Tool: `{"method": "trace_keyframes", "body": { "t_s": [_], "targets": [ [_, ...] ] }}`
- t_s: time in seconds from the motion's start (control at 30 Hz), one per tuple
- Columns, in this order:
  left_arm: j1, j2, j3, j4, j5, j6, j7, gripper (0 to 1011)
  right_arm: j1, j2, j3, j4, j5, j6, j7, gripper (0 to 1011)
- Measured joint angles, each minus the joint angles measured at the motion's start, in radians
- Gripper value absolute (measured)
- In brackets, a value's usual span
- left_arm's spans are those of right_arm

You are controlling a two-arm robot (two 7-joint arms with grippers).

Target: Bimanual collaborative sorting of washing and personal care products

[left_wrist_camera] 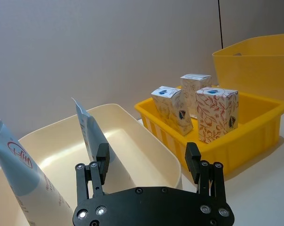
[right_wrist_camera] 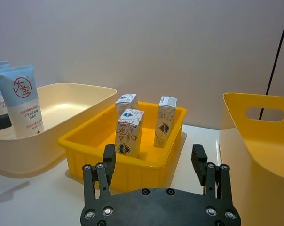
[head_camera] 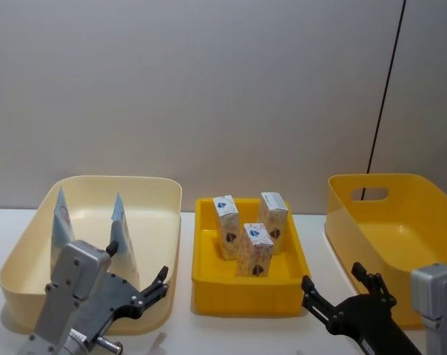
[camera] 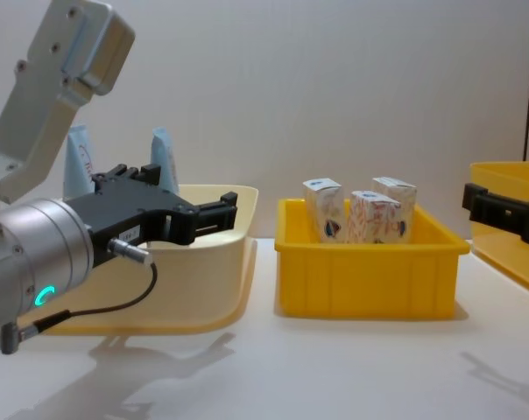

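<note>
Two pale-blue tubes (head_camera: 61, 222) (head_camera: 122, 229) with red print stand upright in the cream bin (head_camera: 116, 179) at the left. Three white cartons (head_camera: 226, 222) (head_camera: 273, 214) (head_camera: 257, 248) with reddish pattern stand in the small yellow tray (head_camera: 246, 292) at the centre. My left gripper (head_camera: 138, 268) hovers open and empty at the cream bin's near right corner, close to the nearer tube (left_wrist_camera: 88, 132). My right gripper (head_camera: 331, 279) is open and empty, low between the tray and the big yellow bin (head_camera: 401, 222); the cartons (right_wrist_camera: 129, 132) stand ahead of it.
The big yellow bin at the right has a handle cut-out (head_camera: 374, 194) and nothing in it. A plain wall rises behind the table. Bare white tabletop (camera: 352, 367) lies in front of the bins.
</note>
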Motion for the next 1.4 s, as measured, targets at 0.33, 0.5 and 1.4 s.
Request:
{"method": "trace_keyframes", "body": {
  "t_s": [0.33,0.5,1.4],
  "targets": [
    [0.000,0.000,0.000,0.000,0.000,0.000,0.000,1003,0.000,0.000,0.000,0.000,0.000,0.000,0.000,1001],
    [0.000,0.000,0.000,0.000,0.000,0.000,0.000,1002,0.000,0.000,0.000,0.000,0.000,0.000,0.000,1001],
    [0.000,0.000,0.000,0.000,0.000,0.000,0.000,1003,0.000,0.000,0.000,0.000,0.000,0.000,0.000,1001]
  ]
}}
